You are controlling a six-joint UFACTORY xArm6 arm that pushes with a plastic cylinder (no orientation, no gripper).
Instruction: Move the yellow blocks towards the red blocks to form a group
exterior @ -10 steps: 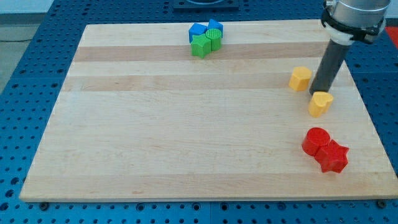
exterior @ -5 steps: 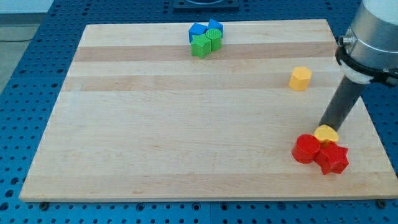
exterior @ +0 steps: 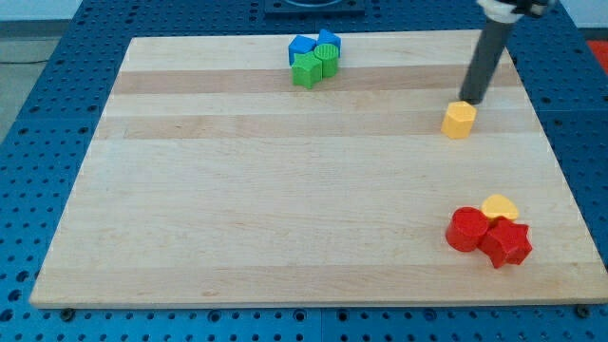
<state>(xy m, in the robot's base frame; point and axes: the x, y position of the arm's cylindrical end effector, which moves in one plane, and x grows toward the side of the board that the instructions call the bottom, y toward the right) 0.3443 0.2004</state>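
My tip (exterior: 470, 100) sits just above the yellow hexagon (exterior: 459, 120), at its top edge (touching or a hair off, cannot tell). No gripper on this rod. Yellow heart (exterior: 500, 206) rests against the red cylinder (exterior: 466, 229) and red star (exterior: 505, 243) near the board's (exterior: 237, 190) lower right. Blue blocks (exterior: 313, 44) and green blocks (exterior: 313, 66) cluster at top centre.
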